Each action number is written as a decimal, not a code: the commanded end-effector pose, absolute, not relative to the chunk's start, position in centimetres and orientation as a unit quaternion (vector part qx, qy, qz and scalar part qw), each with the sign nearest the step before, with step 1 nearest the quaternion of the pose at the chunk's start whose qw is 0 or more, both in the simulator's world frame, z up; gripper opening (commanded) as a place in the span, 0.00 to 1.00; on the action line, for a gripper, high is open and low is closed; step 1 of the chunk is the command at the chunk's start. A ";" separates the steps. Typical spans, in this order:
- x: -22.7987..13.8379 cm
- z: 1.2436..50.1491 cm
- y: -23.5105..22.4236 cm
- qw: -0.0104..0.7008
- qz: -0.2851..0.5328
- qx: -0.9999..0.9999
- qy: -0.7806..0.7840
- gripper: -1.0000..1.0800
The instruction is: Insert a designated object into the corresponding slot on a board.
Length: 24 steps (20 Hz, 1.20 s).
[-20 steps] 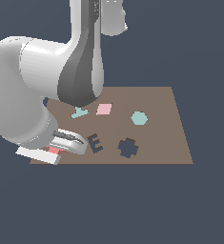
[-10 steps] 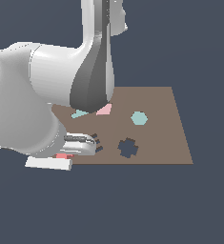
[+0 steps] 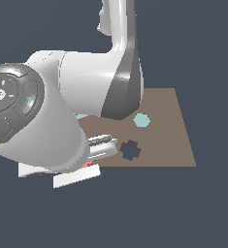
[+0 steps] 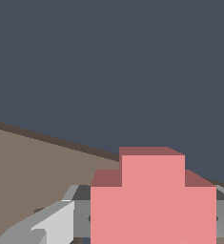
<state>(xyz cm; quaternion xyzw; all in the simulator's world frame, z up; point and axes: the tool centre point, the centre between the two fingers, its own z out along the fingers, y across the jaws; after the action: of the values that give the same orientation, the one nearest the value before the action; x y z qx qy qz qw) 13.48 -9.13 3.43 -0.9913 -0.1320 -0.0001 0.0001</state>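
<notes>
Filling the lower middle of the wrist view, the coral-red cross piece (image 4: 153,200) sits between the grey fingers (image 4: 51,224), which close on its two sides. In the exterior view the bulky white arm (image 3: 62,121) covers the left half of the frame; only a red sliver of the piece shows at its lower edge, near the brown board (image 3: 164,140). The dark cross-shaped slot (image 3: 130,150) lies uncovered at centre, a teal hexagon (image 3: 141,120) above it.

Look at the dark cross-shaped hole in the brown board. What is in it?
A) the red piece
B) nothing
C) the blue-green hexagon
B: the dark cross-shaped hole shows empty, with the blue-green hexagon lying apart on the board and the red piece at the claw.
</notes>
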 end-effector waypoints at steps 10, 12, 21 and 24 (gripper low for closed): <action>13.8 3.8 -2.5 0.000 0.000 -0.945 -0.328 0.00; 13.6 3.8 -1.4 0.000 0.000 -0.933 -0.361 0.00; 11.7 4.0 3.2 0.000 0.000 -0.870 -0.494 0.00; 11.0 4.0 4.1 0.000 0.000 -0.852 -0.523 0.00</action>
<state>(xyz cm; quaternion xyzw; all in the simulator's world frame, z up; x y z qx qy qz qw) 11.34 3.65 3.97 -0.8618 -0.5073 0.0001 0.0004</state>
